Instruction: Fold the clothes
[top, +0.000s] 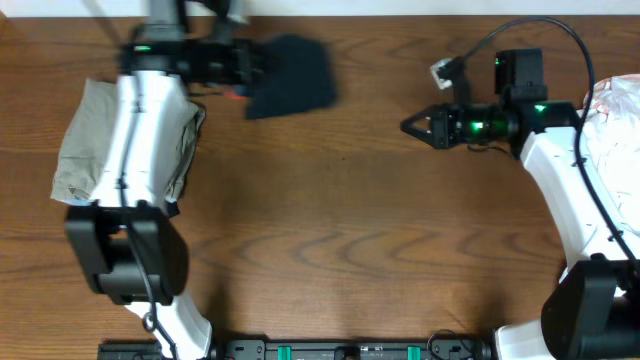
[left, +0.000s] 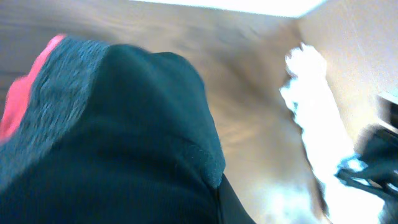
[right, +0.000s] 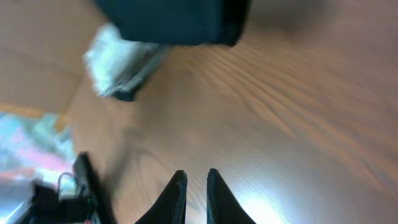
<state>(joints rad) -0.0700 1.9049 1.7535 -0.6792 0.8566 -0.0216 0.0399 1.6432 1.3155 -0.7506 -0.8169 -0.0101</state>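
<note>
From overhead, the left gripper (top: 243, 70) sits at the table's (top: 330, 220) far edge, its jaws pinched down on the clothes (top: 292, 75). The black trousers lie bunched in a compact dark bundle straight ahead of its fingertips. Behind it, under its own arm, lies a khaki garment (top: 80, 145). The right gripper (top: 408, 127) points at the bundle from well apart, with bare wood in between, and white fabrics (top: 615, 105) lie behind it.

In the left wrist view the clothes (left: 137, 143) fill about half the view, on the left, pressed close to the camera and hiding the fingers. The grey waistband (left: 56, 93) with its orange-red edge (left: 25, 93) lies off to one side, so the grip seems to be at or near the waist. I cannot tell whether the bundle is lifted or dragging.

In the right wrist view the right gripper (right: 196, 174) is narrow, with only a slim gap and nothing between the jaws. The clothes (right: 174, 18) are far ahead of it, and the khaki garment (right: 118, 59) is beyond them.

To fold well, the left grip probably should draw the bundle toward the middle. The right gripper would need to widen before taking an edge. Spread the trousers flat first, and keep them off the khaki garment.
</note>
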